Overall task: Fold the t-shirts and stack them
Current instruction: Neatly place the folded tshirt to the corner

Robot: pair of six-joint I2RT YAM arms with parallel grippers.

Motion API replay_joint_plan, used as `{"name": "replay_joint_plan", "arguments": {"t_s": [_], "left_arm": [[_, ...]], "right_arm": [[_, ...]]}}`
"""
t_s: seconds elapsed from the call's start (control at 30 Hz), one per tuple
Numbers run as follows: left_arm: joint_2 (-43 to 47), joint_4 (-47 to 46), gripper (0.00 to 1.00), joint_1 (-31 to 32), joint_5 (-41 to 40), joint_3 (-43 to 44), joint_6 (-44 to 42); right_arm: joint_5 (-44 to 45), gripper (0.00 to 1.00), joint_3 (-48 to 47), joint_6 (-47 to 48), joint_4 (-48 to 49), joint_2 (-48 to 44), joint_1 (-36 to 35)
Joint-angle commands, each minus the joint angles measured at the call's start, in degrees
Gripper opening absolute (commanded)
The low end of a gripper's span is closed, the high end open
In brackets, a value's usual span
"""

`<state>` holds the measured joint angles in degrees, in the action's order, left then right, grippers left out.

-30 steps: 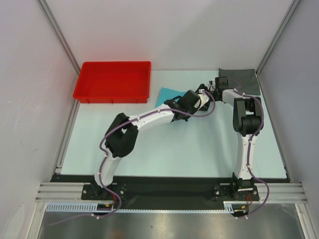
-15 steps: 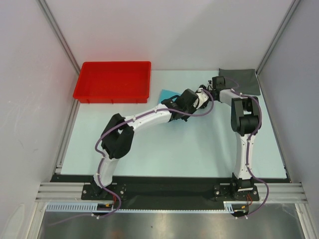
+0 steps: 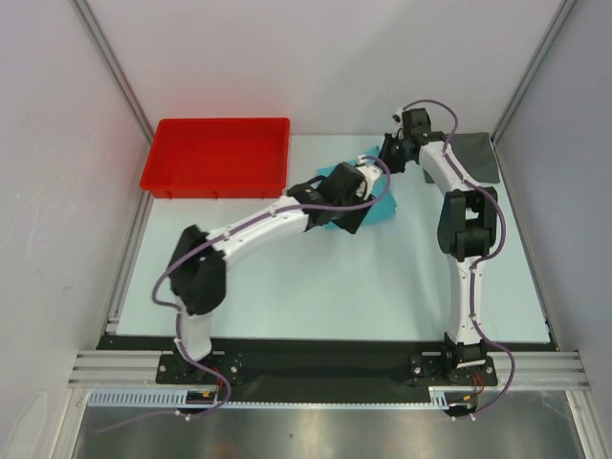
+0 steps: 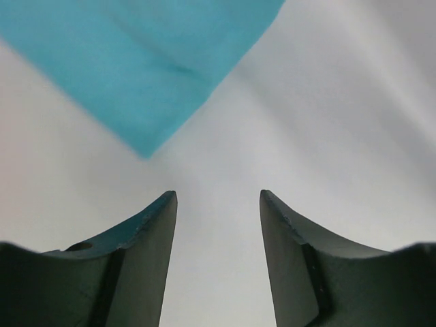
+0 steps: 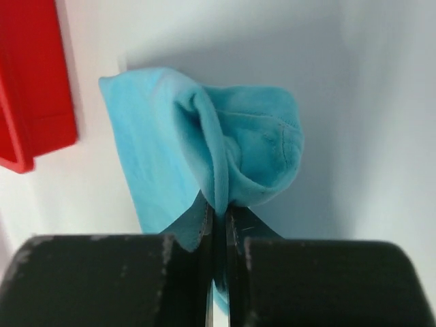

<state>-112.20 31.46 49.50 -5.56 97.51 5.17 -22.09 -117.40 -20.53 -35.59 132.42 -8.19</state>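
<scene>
The right gripper (image 5: 218, 212) is pinching a fold of the teal shirt (image 5: 252, 150). Its jaws are pressing together on the cloth, which is bulging into a rounded loop just past the tips at the centre of the right wrist view. The rest of the shirt is spreading toward the upper left of that frame and casting a shadow on the pale worktop (image 5: 368, 102). How much of it is hanging clear of the surface cannot be told.

The left gripper (image 4: 216, 197) is hovering with its jaws spread and nothing between them, only bare worktop showing in the gap. A blurred corner of the teal shirt is pointing down from the upper left of the left wrist view, beyond the tips and not touching them.

From above, the teal shirt (image 3: 382, 208) is lying in the upper middle of the frame, partly hidden under the left arm's wrist. One bit of it is standing raised at the right arm's tip. The grey shirt (image 3: 481, 158) is lying flat in the upper right corner of the worktop, with the right arm crossing in front of its left part. It is lying apart from the teal one.

The red tray (image 3: 218, 122) is sitting at the upper left, near the teal shirt but not touching it.
</scene>
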Motion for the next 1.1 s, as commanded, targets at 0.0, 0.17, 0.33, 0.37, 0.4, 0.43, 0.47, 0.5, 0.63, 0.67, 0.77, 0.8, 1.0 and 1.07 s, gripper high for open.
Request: {"name": "replay_joint_plan", "arguments": {"t_s": [0.0, 0.17, 0.33, 0.37, 0.4, 0.43, 0.47, 0.5, 0.63, 0.67, 0.77, 0.8, 1.0, 1.07], "left_arm": [[12.9, 1.6, 0.57, -2.2, 1.1, -5.3, 8.3], [25.1, 0.4, 0.57, -3.4, 4.8, -20.0, 10.9], [30.7, 1.0, 0.56, -3.6, 6.7, -26.7, 11.1], [31.2, 1.1, 0.56, -3.6, 6.9, -27.7, 11.2], [32.3, 1.1, 0.56, -3.6, 7.6, -28.2, 11.3], [32.7, 0.9, 0.56, -3.7, 8.0, -28.5, 11.5], [32.9, 0.7, 0.56, -3.7, 8.4, -29.0, 11.7], [33.0, 0.4, 0.56, -3.7, 9.4, -29.3, 11.8], [32.2, 0.0, 0.55, -3.7, 11.4, -29.6, 11.5], [32.0, -0.2, 0.55, -3.7, 11.5, -29.6, 11.4], [31.2, 0.3, 0.54, -3.7, 11.8, -29.7, 10.3], [31.0, 0.6, 0.55, -3.8, 11.7, -29.6, 10.0], [30.4, 1.7, 0.54, -4.1, 12.6, -29.8, 9.9], [30.1, 1.7, 0.54, -4.1, 12.7, -30.1, 9.9]], "right_arm": [[12.9, 0.0, -5.4, 14.6, -13.4, -0.6, -0.3], [20.8, 0.0, -5.6, 24.7, -14.6, -3.5, -0.4], [25.3, 0.0, -9.1, 28.7, -15.6, -5.2, 0.6], [27.0, 0.0, -10.8, 29.8, -16.3, -5.4, 0.9], [30.1, 0.0, -11.6, 31.9, -16.4, -5.5, 0.9], [31.7, 0.0, -12.3, 33.2, -16.3, -5.9, 1.0], [32.8, 0.0, -13.4, 34.3, -15.4, -6.0, 1.4], [33.4, 0.0, -13.8, 35.3, -14.7, -5.9, 1.9], [34.4, 0.0, -23.0, 40.6, -16.2, -2.1, 3.3], [34.6, 0.0, -25.0, 41.1, -17.1, -1.5, 3.4], [33.6, 0.0, -25.6, 43.0, -14.3, -2.5, 4.2], [33.7, 0.0, -25.4, 43.8, -13.6, -2.8, 4.1], [33.9, 0.0, -25.2, 46.9, -8.6, -4.5, 3.9], [33.1, 0.0, -25.0, 47.3, -7.5, -4.5, 3.9]]}}
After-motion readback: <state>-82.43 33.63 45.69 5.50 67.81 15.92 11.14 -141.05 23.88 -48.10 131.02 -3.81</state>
